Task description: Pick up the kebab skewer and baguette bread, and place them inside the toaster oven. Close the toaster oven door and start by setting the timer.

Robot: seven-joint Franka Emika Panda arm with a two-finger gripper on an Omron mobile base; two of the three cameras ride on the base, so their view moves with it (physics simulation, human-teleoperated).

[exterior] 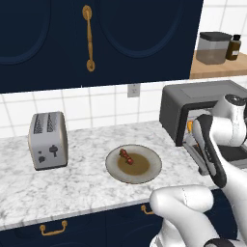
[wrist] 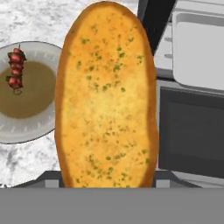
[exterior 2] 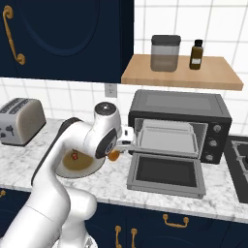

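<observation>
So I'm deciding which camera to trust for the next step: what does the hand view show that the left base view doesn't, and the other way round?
Hand view alone: the baguette close up, golden with green flecks, held in the gripper, and the metal tray inside the oven. Left base view alone: the silver toaster, the wall outlet, the jar and bottle on the shelf, and the arm itself. Both: the plate with the skewer on it, the marble counter, and the oven with its door open.
</observation>
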